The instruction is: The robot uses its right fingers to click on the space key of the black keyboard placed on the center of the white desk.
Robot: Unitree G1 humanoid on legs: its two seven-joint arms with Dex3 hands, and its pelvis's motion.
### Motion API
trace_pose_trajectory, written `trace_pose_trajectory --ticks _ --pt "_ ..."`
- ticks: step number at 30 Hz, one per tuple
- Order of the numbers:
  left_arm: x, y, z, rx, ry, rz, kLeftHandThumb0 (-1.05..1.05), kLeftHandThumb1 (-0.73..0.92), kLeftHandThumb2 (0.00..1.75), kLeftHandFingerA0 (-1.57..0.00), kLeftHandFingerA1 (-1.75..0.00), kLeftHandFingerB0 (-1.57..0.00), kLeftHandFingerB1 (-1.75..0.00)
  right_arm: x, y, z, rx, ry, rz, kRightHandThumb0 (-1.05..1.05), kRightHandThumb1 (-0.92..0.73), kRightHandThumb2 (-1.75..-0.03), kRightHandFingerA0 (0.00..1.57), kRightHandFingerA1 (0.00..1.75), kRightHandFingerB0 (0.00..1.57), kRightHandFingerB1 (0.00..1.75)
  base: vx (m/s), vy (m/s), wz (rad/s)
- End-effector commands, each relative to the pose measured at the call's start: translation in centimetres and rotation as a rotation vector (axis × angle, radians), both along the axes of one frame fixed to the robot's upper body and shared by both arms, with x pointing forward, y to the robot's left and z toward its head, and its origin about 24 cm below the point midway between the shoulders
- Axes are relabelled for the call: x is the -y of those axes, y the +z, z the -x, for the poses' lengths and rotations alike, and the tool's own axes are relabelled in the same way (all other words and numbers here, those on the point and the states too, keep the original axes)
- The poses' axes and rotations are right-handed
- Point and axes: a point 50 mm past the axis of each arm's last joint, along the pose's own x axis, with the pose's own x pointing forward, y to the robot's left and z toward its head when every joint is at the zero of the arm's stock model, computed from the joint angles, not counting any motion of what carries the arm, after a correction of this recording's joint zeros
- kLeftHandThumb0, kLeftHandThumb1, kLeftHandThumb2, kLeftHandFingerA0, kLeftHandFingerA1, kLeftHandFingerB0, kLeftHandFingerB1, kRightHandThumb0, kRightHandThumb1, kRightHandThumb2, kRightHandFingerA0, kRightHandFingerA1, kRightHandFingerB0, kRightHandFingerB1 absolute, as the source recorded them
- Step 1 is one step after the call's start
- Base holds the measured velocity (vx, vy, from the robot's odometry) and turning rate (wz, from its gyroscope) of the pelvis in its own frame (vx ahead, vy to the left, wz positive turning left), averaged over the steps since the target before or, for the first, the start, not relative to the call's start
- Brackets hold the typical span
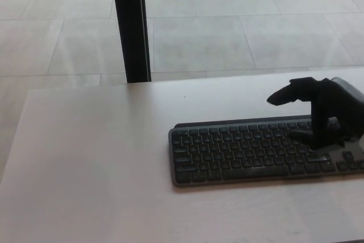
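A black keyboard (244,152) lies on the white desk (85,157), right of the middle, and runs off the picture's right edge. Its long space key (253,170) sits in the front row, uncovered. My right hand (324,112) reaches in from the right and hovers over the keyboard's right part, open, holding nothing. One finger (284,95) points left above the keyboard's back edge; another hangs lower over the keys. The hand stands to the right of and behind the space key. My left hand does not show.
A black upright post (131,27) stands just behind the desk's far edge at the left. Beyond it lies a pale tiled floor (227,27). The desk's left edge slants down the picture's left side.
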Motion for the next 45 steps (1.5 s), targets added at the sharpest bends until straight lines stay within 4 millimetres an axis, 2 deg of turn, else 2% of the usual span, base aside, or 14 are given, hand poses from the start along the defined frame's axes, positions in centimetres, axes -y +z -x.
trace_pose_trajectory --ticks 1,2,3,8,9,10,14,16,23,25,33,36,39,45 --pt "-1.0 1.2 0.1 0.029 0.021 -0.042 -0.5 0.61 0.58 -0.68 -0.7 -0.62 -0.62 -1.1 -0.6 -0.2 0.075 0.089 0.371 -0.14 -0.43 -0.8 0.9 1.75 0.72 0.44 0.0 0.0 0.0" --pt "-1.0 1.2 0.1 0.033 0.023 -0.042 -0.5 0.61 0.58 -0.67 -0.7 -0.57 -0.6 -1.3 -0.9 -0.2 0.061 0.101 0.389 -0.13 -0.42 -0.83 0.89 1.75 0.73 0.45 0.0 0.0 0.0" --pt "-1.0 1.2 0.0 0.028 0.033 -0.038 -0.49 0.61 0.58 -0.69 -0.67 -0.59 -0.58 -1.5 -1.3 -0.3 0.024 0.103 0.426 -0.16 -0.47 -0.8 0.87 1.75 0.72 0.44 0.0 0.0 0.0" --pt "-1.0 1.1 0.2 0.008 0.022 -0.051 -0.51 0.62 0.58 -0.7 -0.71 -0.61 -0.6 -1.9 -2.4 -0.3 -0.008 0.121 0.477 -0.12 -0.46 -0.79 0.84 1.75 0.75 0.44 0.0 0.0 0.0" --pt "-1.0 1.0 0.2 0.006 0.021 -0.051 -0.52 0.61 0.58 -0.7 -0.7 -0.61 -0.6 -2.0 -2.8 -0.4 -0.016 0.128 0.489 -0.12 -0.45 -0.83 0.82 1.71 0.74 0.44 0.0 0.0 0.0" --pt "-1.0 1.0 0.2 0.011 0.029 -0.043 -0.51 0.61 0.58 -0.7 -0.71 -0.61 -0.6 -2.1 -3.1 -0.4 -0.026 0.134 0.509 -0.17 -0.46 -0.84 0.83 1.48 0.71 0.47 0.0 0.0 0.0" --pt "-1.0 1.0 0.2 0.012 0.027 -0.04 -0.5 0.61 0.58 -0.7 -0.71 -0.61 -0.6 -2.3 -3.6 -0.5 -0.025 0.137 0.524 -0.13 -0.41 -0.86 0.89 1.47 0.74 0.48 0.0 0.0 0.0" --pt "-1.0 1.0 0.2 -0.002 0.023 -0.044 -0.5 0.62 0.59 -0.71 -0.69 -0.61 -0.59 -2.5 -4.1 -0.4 -0.034 0.149 0.55 -0.16 -0.41 -0.91 0.88 1.63 0.74 0.47 0.0 0.0 0.0" --pt "-0.9 1.0 0.1 0.014 0.029 -0.039 -0.49 0.61 0.58 -0.7 -0.69 -0.62 -0.61 -3.1 -5.6 -0.1 -0.042 0.182 0.584 -0.2 -0.4 -0.91 0.87 1.72 0.77 0.47 0.0 0.0 0.0" --pt "-0.9 1.0 0.1 0.013 0.028 -0.041 -0.5 0.62 0.58 -0.7 -0.69 -0.6 -0.6 -3.2 -5.9 0.1 -0.047 0.193 0.58 -0.17 -0.4 -0.94 0.87 1.67 0.76 0.49 0.0 0.0 0.0" --pt "-0.9 1.1 0.0 -0.005 0.013 -0.052 -0.5 0.62 0.59 -0.7 -0.67 -0.6 -0.59 -3.7 -6.7 0.6 -0.063 0.212 0.59 -0.21 -0.42 -0.9 0.86 1.75 0.74 0.5 0.0 0.0 0.0" --pt "-0.9 1.0 0.0 -0.003 0.024 -0.047 -0.51 0.61 0.58 -0.74 -0.69 -0.58 -0.58 -3.7 -6.8 0.7 -0.062 0.215 0.588 -0.2 -0.41 -0.89 0.84 1.69 0.74 0.51 0.0 0.0 0.0" --pt "-0.9 1.1 0.0 0.005 0.021 -0.047 -0.5 0.62 0.58 -0.7 -0.68 -0.6 -0.59 -3.6 -6.7 0.7 -0.076 0.21 0.582 -0.2 -0.44 -0.86 0.83 1.66 0.73 0.5 0.0 0.0 0.0" --pt "-1.0 1.2 -0.2 0.003 0.029 -0.049 -0.5 0.61 0.58 -0.73 -0.69 -0.62 -0.6 -3.1 -6.7 0.6 -0.059 0.193 0.605 -0.19 -0.42 -0.89 0.83 1.7 0.74 0.49 0.0 0.0 0.0"
